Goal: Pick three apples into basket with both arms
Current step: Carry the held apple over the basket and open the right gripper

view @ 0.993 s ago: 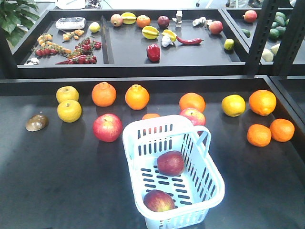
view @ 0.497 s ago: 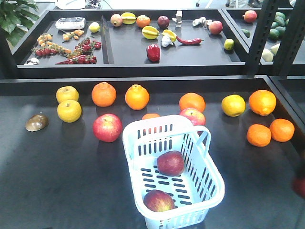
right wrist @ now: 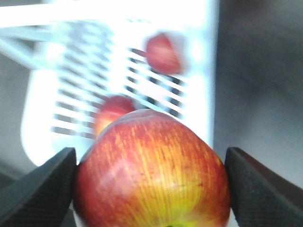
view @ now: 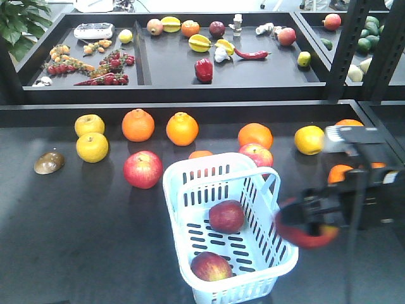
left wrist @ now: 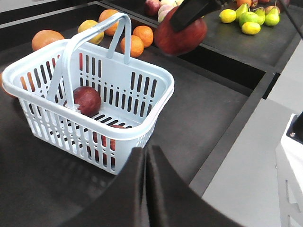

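The right arm has swung in from the right side (a second ago it was out of view); its end effector grips an apple between both pads, hovering just beside the basket's right rim. Two apples lie inside the basket, and two more rest on the table behind it. The left end effector has its fingers pressed together, holding nothing. No readable writing anywhere.
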Controlling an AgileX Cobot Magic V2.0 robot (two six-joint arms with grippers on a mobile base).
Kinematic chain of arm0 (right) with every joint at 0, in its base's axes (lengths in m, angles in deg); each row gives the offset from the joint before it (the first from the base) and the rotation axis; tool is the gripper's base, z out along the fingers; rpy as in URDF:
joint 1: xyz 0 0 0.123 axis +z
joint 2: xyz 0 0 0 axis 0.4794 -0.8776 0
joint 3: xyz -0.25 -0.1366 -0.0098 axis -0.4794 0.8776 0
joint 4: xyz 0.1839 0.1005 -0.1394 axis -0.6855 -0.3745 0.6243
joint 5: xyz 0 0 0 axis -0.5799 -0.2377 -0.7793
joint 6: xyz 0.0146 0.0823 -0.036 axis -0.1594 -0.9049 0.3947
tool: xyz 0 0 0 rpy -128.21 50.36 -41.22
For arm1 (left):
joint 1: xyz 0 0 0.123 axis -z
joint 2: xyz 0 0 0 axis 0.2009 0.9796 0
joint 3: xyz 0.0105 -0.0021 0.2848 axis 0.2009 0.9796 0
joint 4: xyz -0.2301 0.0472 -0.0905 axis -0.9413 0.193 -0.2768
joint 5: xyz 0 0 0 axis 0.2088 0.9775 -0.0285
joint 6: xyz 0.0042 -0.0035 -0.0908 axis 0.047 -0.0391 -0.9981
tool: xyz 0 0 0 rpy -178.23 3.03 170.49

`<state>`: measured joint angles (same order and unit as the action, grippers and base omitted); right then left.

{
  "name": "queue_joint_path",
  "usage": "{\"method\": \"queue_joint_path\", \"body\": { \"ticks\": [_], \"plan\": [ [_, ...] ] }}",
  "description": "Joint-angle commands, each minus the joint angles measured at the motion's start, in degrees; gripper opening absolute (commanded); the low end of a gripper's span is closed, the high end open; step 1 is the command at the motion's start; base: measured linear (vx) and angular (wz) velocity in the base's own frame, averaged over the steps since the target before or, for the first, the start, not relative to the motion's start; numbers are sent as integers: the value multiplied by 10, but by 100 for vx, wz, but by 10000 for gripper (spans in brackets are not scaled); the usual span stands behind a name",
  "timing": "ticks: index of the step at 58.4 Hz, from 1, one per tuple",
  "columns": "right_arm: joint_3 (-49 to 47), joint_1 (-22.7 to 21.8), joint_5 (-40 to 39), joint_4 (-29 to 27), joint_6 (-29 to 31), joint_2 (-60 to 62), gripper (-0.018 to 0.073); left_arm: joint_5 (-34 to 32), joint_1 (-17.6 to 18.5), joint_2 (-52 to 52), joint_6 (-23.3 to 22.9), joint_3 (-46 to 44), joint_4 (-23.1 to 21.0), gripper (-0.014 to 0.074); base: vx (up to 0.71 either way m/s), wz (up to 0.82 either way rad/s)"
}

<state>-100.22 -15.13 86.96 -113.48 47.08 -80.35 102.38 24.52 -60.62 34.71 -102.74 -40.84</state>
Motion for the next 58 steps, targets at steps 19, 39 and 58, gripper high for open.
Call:
{"method": "queue_joint_path", "body": {
  "ticks": [19, 39, 58],
  "plan": [
    [-15, 112, -175, -45, 49, -104, 464, -33, -1, 6, -2, -14, -16, -6, 0, 0],
    [-15, 112, -170, -43, 53, -110, 680, -30, -1, 6, -3, -14, -16, -6, 0, 0],
    [-15, 112, -107, -62, 53, -80, 460, -28, -1, 6, -2, -14, -16, -6, 0, 0]
  ]
}}
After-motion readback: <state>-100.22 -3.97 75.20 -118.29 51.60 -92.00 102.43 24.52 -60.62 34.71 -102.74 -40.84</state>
